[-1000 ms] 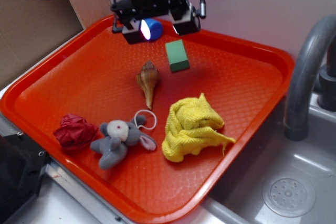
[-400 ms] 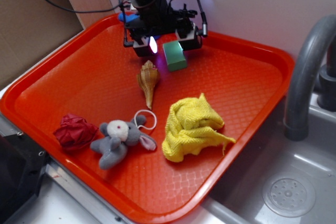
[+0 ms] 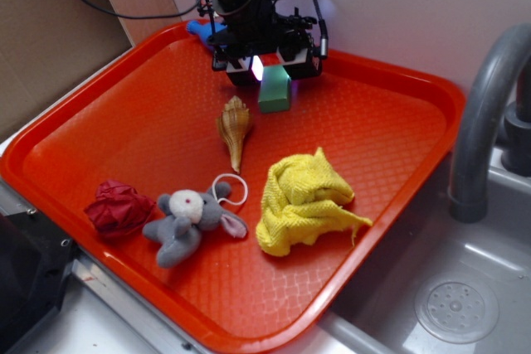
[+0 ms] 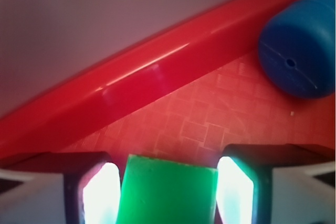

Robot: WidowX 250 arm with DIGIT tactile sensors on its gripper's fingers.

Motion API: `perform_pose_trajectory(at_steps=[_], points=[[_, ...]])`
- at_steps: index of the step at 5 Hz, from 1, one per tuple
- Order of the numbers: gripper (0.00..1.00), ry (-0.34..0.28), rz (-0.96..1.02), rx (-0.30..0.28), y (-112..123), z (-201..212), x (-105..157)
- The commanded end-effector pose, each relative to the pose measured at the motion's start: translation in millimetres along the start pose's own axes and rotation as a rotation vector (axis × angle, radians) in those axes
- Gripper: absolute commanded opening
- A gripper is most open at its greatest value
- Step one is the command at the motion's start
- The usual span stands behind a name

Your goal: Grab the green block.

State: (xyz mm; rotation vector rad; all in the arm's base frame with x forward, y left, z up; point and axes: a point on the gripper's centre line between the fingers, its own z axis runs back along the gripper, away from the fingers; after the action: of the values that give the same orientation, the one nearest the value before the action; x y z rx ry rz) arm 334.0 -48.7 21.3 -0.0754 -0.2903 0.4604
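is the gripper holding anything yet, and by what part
The green block is held. The gripper is closed, its fingers either side of the green block with no gaps showing.

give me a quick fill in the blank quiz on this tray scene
1. The block between the gripper fingers is ____.
2. The towel is ____ in colour.
3. All the toys lie on an orange ____.
4. In the wrist view, the toy near the tray rim is ____.

Missing words: green; yellow; tray; blue
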Motion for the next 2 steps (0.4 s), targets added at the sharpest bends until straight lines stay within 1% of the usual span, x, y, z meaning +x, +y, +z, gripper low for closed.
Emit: perform_pose_trajectory(at_steps=[1, 2], points=[[0.0, 0.079, -0.351, 0.024, -5, 71, 18], [0.0, -0.059, -0.451, 0.029, -2, 124, 23]])
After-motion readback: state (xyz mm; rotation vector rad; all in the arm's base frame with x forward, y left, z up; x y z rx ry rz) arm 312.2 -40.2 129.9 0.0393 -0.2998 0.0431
